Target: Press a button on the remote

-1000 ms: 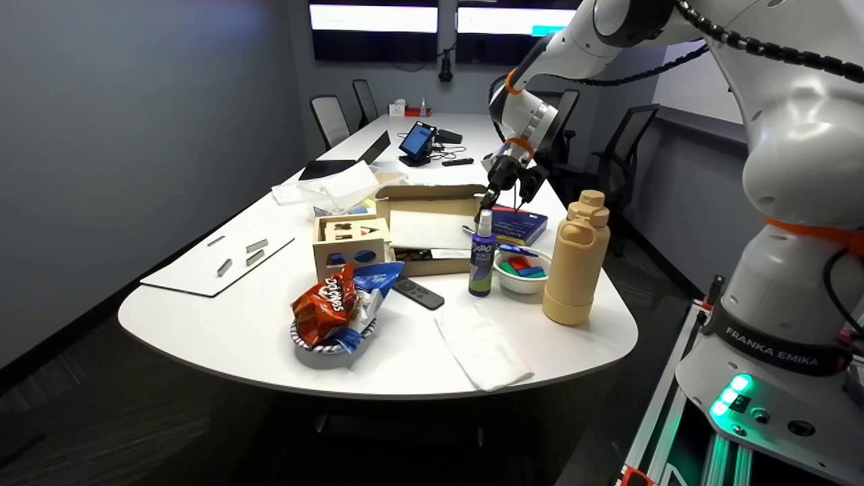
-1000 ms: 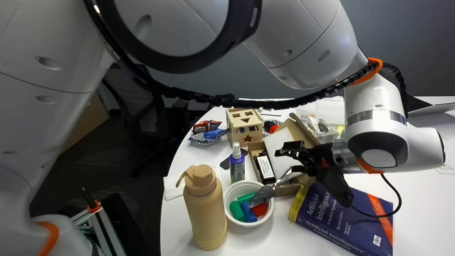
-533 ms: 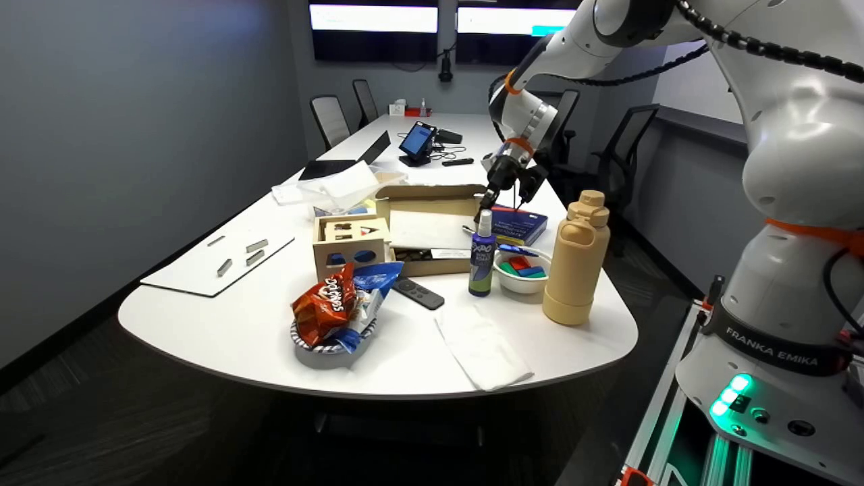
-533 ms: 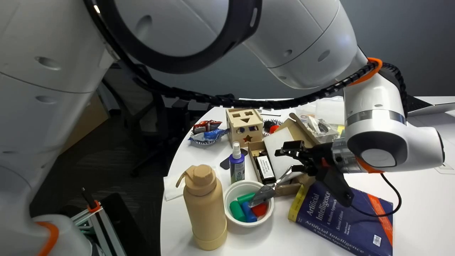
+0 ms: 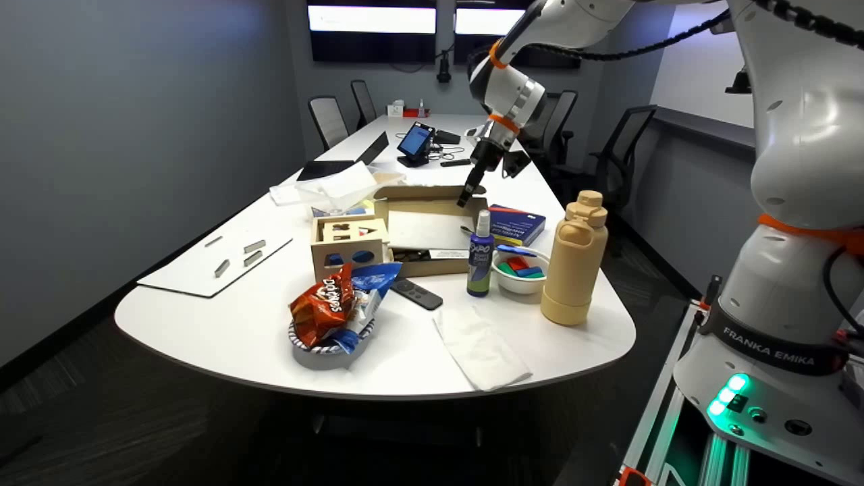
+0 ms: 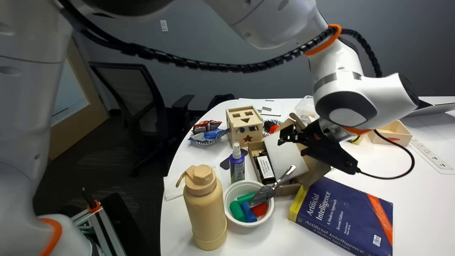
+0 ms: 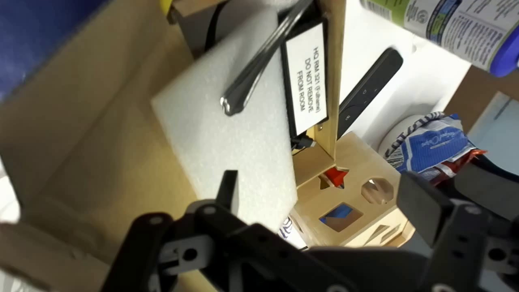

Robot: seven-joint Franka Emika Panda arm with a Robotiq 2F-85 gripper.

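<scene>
The remote [image 5: 416,294] is a slim flat black bar lying on the white table, between the wooden shape box and the spray bottle. In an exterior view the spray bottle partly hides the remote [image 6: 227,161]. In the wrist view the remote [image 7: 369,90] lies beyond the cardboard box's wall, with its lower end cut off by that wall. My gripper [image 6: 292,144] is in the air above the open cardboard box, apart from the remote. Its fingers stand wide apart in the wrist view [image 7: 326,196], with nothing between them.
The spray bottle [image 5: 480,260] stands close to the remote. Around it are the wooden shape box [image 5: 349,244], the cardboard box [image 5: 432,268], a snack basket [image 5: 331,348], a white bowl [image 6: 231,217] holding a metal server [image 6: 265,195], a tan bottle [image 6: 205,213] and a blue book [image 6: 344,217].
My gripper has risen, moving up in both exterior views, away from the metal server's handle and the book. The remote and the other objects have not moved.
</scene>
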